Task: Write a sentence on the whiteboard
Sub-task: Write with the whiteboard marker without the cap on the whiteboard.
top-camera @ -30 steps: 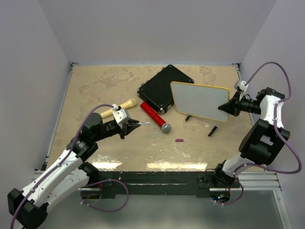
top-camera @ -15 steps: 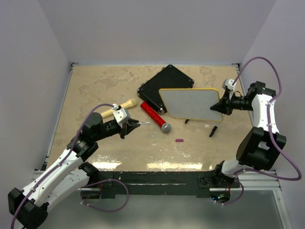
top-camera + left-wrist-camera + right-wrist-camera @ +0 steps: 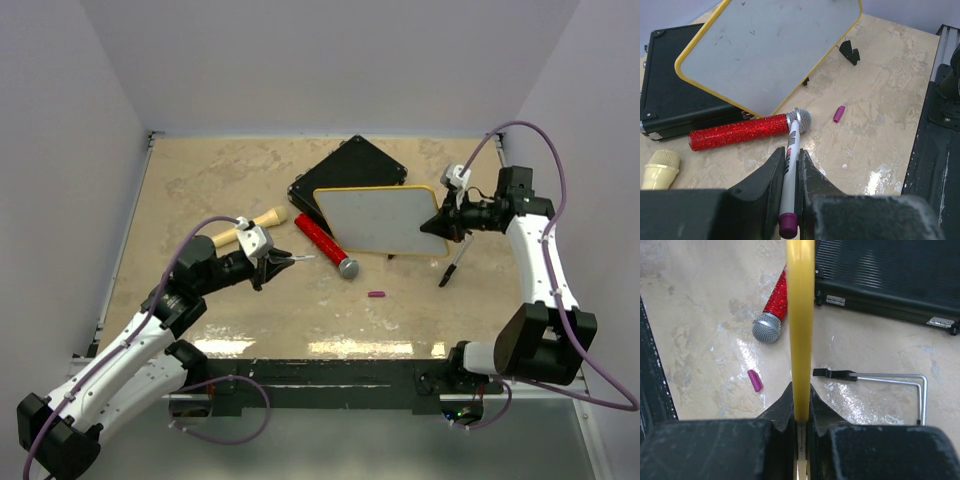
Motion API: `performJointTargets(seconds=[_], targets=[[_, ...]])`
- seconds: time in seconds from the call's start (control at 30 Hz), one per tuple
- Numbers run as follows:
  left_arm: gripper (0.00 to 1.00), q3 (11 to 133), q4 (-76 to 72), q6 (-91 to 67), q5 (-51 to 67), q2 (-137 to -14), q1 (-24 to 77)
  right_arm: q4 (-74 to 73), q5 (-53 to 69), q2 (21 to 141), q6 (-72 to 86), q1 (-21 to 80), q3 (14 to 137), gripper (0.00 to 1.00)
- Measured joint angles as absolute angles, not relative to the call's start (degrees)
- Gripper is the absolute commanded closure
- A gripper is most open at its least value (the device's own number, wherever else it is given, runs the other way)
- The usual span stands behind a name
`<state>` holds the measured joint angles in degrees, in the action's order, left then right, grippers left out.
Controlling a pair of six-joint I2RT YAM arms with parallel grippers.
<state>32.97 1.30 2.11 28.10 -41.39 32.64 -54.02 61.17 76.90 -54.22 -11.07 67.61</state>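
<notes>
Lying shut — black case (image 3: 350,168); whiteboard (image 3: 378,220) partly over.

This is a robotics lab test cell, not a lived-in room. Plain pale walls (image 3: 330,60) box in a beige marbled tabletop (image 3: 200,180) on three sides. A white-and-black left arm (image 3: 130,350) and right arm (image 3: 540,250) are mounted at an aluminium rail (image 3: 545,375) along the near edge, trailing purple cables (image 3: 527,123). The props look staged: a whiteboard (image 3: 375,215), a glittery red toy microphone (image 3: 325,243) and a black case (image 3: 345,175).

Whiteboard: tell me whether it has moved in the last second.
Yes. The whiteboard, clamped in the right gripper, has shifted left, now covering more of the fixed black case.
</notes>
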Motion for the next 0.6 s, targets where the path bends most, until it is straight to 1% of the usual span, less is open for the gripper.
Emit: performJointTargets(seconds=[0.23, 0.6], targets=[[1.0, 32.97, 1.06, 0.38, 26.85, -41.65, 32.58, -42.81, 59.13, 73.1, -40.34, -8.95, 62.63, 1.0], [1.0, 32.86, -0.25, -4.8, 22.57, -41.5, 32.27, -29.36, 55.99, 72.6, -26.39, -2.72, 61.45, 1.0]])
